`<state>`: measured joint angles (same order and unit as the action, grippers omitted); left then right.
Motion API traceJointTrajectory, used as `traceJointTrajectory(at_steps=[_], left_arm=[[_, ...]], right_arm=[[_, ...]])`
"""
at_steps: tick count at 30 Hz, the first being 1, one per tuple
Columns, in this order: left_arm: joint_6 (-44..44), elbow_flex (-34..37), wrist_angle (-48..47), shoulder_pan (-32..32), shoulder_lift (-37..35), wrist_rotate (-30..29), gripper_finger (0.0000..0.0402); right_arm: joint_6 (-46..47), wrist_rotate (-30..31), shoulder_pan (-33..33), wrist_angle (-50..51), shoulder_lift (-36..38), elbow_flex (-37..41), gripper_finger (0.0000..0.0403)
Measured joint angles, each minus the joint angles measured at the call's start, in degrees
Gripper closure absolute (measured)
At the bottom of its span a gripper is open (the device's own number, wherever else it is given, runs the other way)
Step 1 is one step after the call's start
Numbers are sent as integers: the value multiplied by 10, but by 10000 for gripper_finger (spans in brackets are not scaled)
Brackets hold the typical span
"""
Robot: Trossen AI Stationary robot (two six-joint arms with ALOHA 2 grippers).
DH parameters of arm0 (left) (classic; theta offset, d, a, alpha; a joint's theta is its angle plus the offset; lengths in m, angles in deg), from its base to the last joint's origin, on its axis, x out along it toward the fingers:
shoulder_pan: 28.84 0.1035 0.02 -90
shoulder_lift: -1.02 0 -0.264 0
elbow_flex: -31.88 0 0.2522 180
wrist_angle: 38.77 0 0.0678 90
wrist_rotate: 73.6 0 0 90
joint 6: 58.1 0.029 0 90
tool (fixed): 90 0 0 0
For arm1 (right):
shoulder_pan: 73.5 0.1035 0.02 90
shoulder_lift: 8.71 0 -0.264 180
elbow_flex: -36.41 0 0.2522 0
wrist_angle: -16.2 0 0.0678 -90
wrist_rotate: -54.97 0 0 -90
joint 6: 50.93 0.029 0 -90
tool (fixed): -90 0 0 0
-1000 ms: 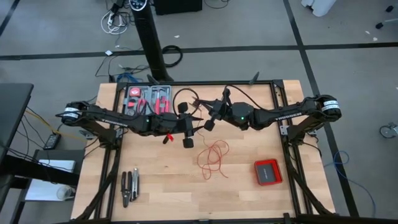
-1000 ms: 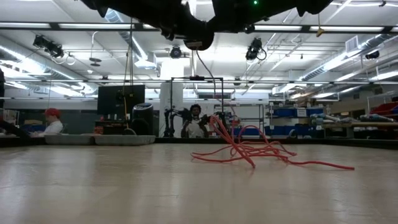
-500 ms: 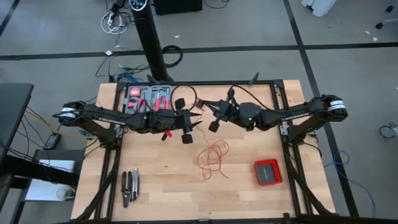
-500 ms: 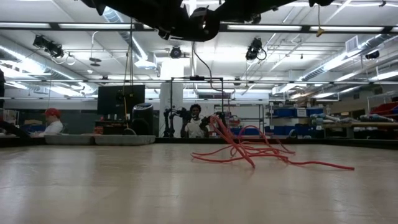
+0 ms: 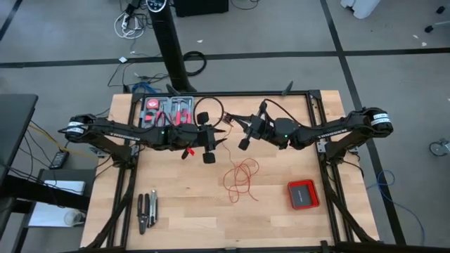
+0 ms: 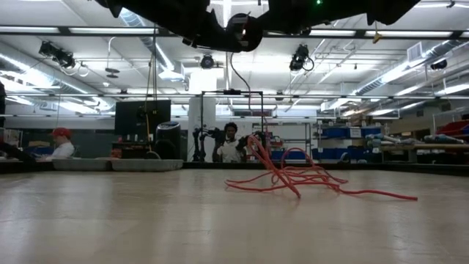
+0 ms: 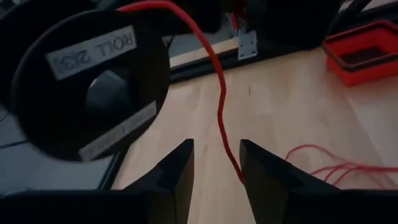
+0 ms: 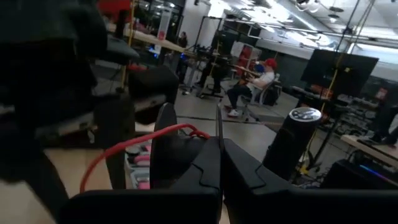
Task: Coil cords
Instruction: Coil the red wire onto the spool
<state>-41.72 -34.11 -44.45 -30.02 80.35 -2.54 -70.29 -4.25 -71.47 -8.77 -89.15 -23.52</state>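
The left jaws (image 7: 216, 163) stand slightly parted, a narrow gap between the two dark fingers, and the red wire (image 7: 219, 99) runs down through that gap; whether the fingers actually touch it I cannot tell. The right jaws (image 8: 221, 163) are pressed together on the thin edge of a black spool (image 8: 166, 148), with the wire curving past it. In the high view both grippers meet just above the frame's centre, the left jaws (image 5: 209, 144) left of the right jaws (image 5: 243, 133), raised over the wooden desk (image 5: 183, 204). The loose red wire (image 5: 240, 179) lies in squiggly loops just below centre. A flat red box (image 5: 303, 195) sits at lower right, pliers (image 5: 146, 212) at lower left, a tool tray (image 5: 167, 112) at upper left.
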Motion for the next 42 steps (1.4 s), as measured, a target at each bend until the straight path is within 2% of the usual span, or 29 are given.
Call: traceJointTrajectory(at_steps=[8,14,20,29,33,36,42], left_arm=[[-3,0,-10,0,-22,-6,270],[-16,0,2,-1,-22,8,270],[-1,0,-45,-1,-36,-36,270],[15,0,-66,-1,-57,-73,270],[18,0,-79,0,-61,-101,270],[19,0,-87,-1,-61,-102,270],[19,0,-82,-1,-62,-102,270]], right_arm=[[4,-10,1,7,0,0,402],[14,17,-6,8,0,0,402],[-13,17,-3,32,0,0,402],[-24,-32,-3,52,0,0,402],[-48,-81,-4,53,0,0,402],[-48,-102,-8,62,0,0,401],[-47,-102,-8,72,0,0,401]])
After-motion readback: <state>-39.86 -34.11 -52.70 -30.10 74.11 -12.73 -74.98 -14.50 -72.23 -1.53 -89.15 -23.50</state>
